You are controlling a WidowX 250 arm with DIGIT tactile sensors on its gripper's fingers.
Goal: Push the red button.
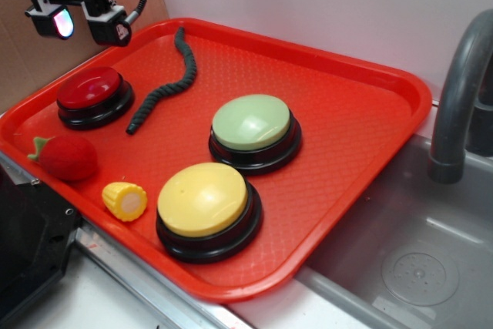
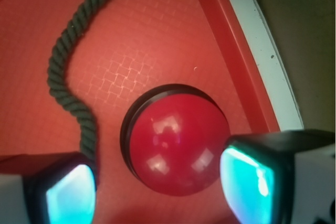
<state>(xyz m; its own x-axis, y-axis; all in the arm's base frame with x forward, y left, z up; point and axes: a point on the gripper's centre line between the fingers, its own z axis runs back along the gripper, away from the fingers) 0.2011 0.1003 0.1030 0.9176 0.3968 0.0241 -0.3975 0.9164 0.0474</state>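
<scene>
Item one, nearest: my claw [image 2: 157, 192], held above the tray with its jaws spread wide and nothing between them. In the wrist view one glowing pad [image 2: 68, 195] sat at seven o'clock and the other at four o'clock.

Item two: the red button [image 2: 176, 148], glossy dome on a black base. It lay just under me in the wrist view, between the pads but nearer the four o'clock one, and not touched. In the exterior view it sat at the tray's ten o'clock corner [image 1: 91, 88], with my claw [image 1: 83, 22] hanging above and a little behind it.

Item three: a dark green rope [image 2: 65, 72], curling past the button's nine o'clock side, close to its base though apart from it.

Item four: red tray [image 1: 362, 105], textured floor, raised rim close to the button at two o'clock in the wrist view.

Item five, further off: fuzzy strawberry [image 1: 68, 156], toy corn [image 1: 125, 200], yellow button [image 1: 204, 199], green button [image 1: 252, 123], then the sink [image 1: 416, 260] and grey faucet [image 1: 456, 98].

Hazards, as I judged them: with jaws this wide, a straight descent might have straddled the dome and pressed nothing. An off-centre pad could have slid down the slick curve. Drifting toward nine o'clock risked snagging the rope; toward two o'clock, striking the rim.
</scene>
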